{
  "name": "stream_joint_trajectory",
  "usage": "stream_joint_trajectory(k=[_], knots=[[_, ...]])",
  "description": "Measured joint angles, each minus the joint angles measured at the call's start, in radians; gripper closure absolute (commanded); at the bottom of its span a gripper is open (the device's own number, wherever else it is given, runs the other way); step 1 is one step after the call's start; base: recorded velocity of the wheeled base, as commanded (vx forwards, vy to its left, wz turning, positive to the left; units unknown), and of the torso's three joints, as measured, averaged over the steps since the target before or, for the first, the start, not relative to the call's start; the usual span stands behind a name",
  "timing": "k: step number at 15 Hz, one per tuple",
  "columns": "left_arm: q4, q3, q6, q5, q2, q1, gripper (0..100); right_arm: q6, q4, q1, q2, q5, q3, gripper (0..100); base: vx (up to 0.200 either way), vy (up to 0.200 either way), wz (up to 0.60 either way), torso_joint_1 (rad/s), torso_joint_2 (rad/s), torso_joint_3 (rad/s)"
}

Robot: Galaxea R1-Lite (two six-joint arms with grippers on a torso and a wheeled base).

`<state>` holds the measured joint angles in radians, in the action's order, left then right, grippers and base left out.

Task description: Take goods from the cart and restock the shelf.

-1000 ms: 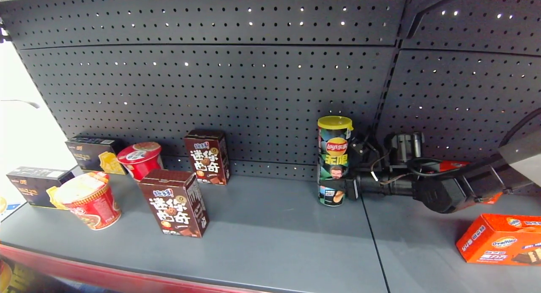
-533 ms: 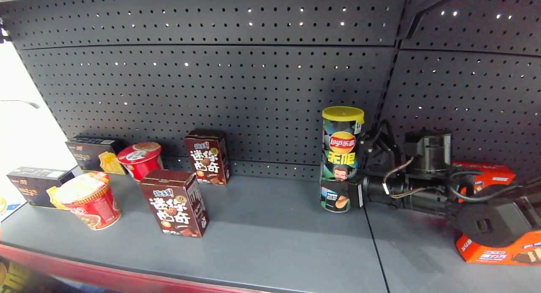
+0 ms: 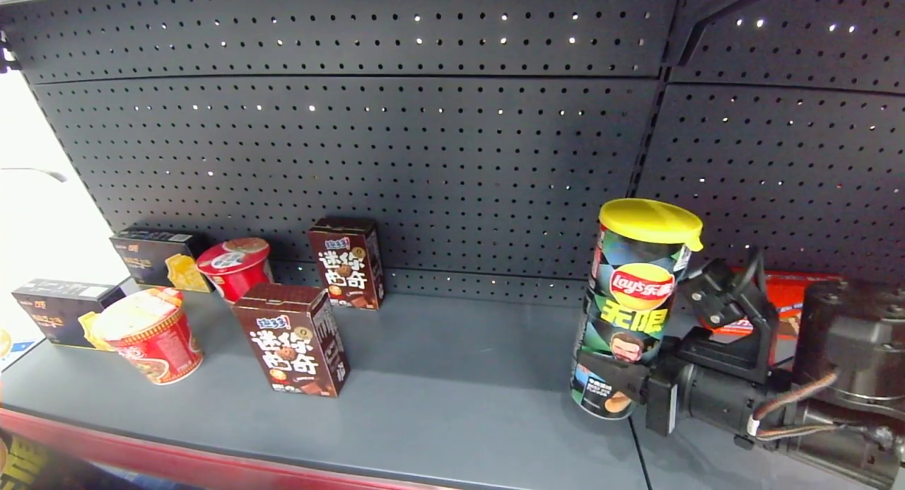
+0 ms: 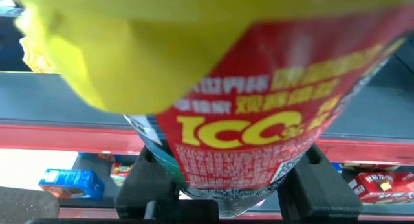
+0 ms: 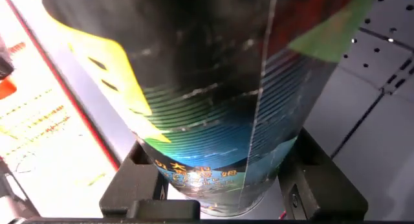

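My right pincer (image 3: pixel 615 385) is clamped low on the chip can (image 3: pixel 633 313).
Tall tube, yellow lid, dark patchwork wrap, red-and-yellow badge; my left pincer (image 4: pixel 236 193) grips a red can (image 4: pixel 252 130).

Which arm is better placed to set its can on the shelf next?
Right: its end effector grips the chips can upright over the shelf; the left end effector holds a red can farther off.

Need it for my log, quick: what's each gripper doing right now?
Left gripper: closed on a red can.
Right gripper: closed on the chips can.
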<state>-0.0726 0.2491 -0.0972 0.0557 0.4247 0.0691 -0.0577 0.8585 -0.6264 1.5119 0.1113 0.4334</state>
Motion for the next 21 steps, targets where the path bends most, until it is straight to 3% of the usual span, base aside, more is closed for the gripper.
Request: stream_joint_trajectory(k=[8, 16, 21], knots=[[0.004, 0.006, 0.0, -0.021, -0.006, -0.005, 100, -0.02, 0.222, -0.055, -0.022, -0.004, -0.197, 100, 0.0, 0.0, 0.0, 0.0, 0.0, 0.0], [0.004, 0.022, -0.001, -0.033, -0.007, -0.004, 100, -0.016, 0.41, -0.057, 0.175, 0.006, -0.196, 100, 0.0, 0.0, 0.0, 0.0, 0.0, 0.0], [0.004, 0.02, -0.003, -0.051, -0.007, -0.005, 100, -0.018, 0.415, -0.055, 0.24, 0.007, -0.204, 100, 0.0, 0.0, 0.0, 0.0, 0.0, 0.0]])
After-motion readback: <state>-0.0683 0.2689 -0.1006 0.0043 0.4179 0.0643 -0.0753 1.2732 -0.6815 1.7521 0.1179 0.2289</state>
